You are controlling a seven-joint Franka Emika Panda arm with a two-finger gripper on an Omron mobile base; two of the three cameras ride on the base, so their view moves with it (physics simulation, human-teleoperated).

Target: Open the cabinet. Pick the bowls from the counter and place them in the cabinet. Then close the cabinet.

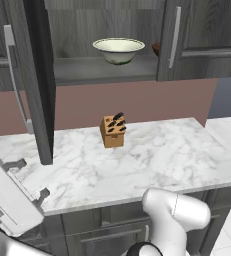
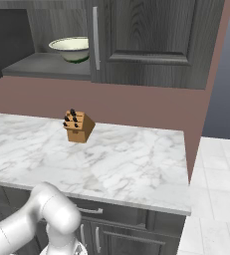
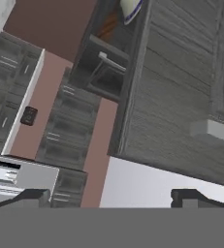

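From the left base view, your deep cream-white ceramic bowl [image 1: 118, 50] sat inside the dark wood-grain wall cabinet [image 1: 197, 35], the left door swung wide over the white marble bench [image 1: 152, 155]. From the right, same bowl shelved. In the hand view your tool [image 3: 111, 196] was spread wide and empty, and shoving that door shut would've passed above the tan knife block [image 1: 112, 131].

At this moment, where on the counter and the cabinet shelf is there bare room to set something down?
The counter is bare on both sides of the knife block and in front of it. On the cabinet shelf, the patch left of the cream bowl is free; right of it is tight, where a brown bowl edges out behind the closed door.
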